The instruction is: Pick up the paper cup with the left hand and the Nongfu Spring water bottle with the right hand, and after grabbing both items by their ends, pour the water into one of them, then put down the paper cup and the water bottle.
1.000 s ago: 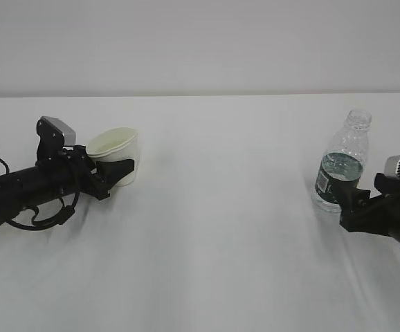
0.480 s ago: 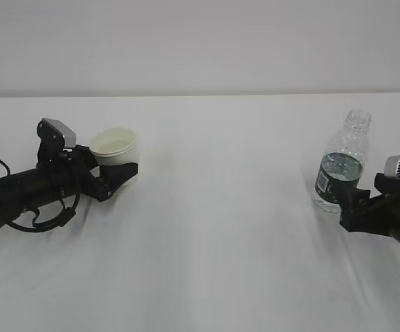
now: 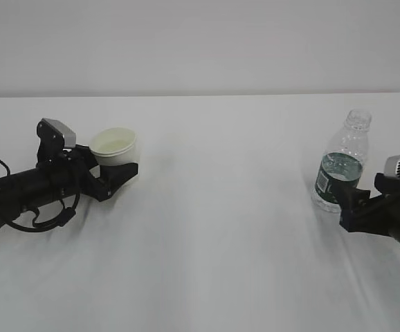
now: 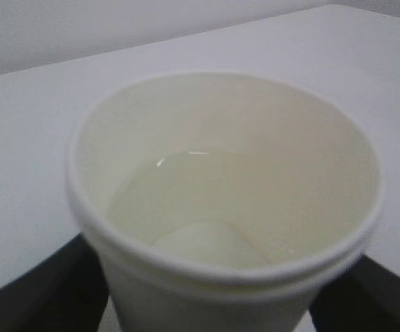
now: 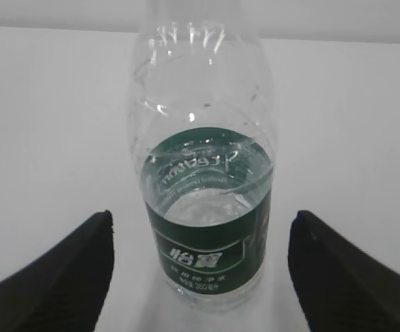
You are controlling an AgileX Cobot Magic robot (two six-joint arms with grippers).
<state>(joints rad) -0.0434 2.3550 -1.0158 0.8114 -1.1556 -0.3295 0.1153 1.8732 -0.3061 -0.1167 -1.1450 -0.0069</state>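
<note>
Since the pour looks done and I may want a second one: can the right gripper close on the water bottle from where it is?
Probably yes. The water bottle stands upright on the table, squarely between the open jaws of the right gripper, with clear gaps either side and nothing between them. The paper cup sits far off.

I am looking at a big white table [image 3: 207,228], and a plain white wall [image 3: 200,41] is standing behind it.

White paper cup [image 3: 115,150] stands upright between the left jaws, water inside; clear green-labelled bottle [image 3: 341,167] upright between the right jaws.
</note>
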